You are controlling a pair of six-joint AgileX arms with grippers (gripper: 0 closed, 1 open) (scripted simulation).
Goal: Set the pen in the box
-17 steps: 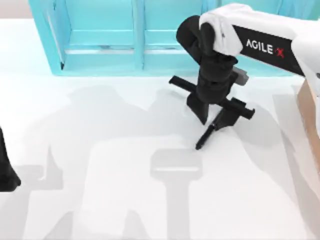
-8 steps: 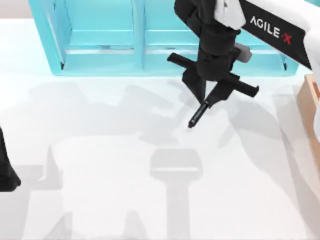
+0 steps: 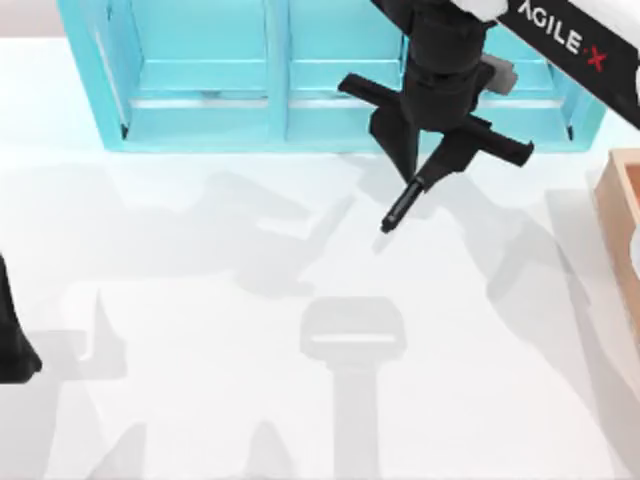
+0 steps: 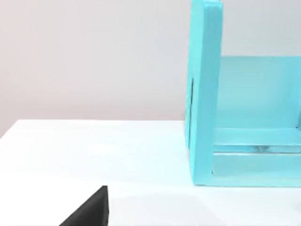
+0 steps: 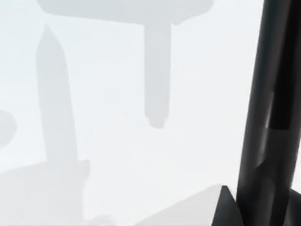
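Raised and carried toward the teal shelf: pen, clamped in the right gripper, hanging below-left of it; box lies well right, unreached.

**White counter, teal shelf unit, plain wall**

A smooth white counter spans the scene, crossed by soft grey shadows, among them a broad T-shaped one near the middle. Along its far edge stands a large teal shelf unit with upright dividers and open compartments. The left wrist view shows one thick teal side panel standing on the counter against a plain pale grey-pink wall. The light is even and bright.
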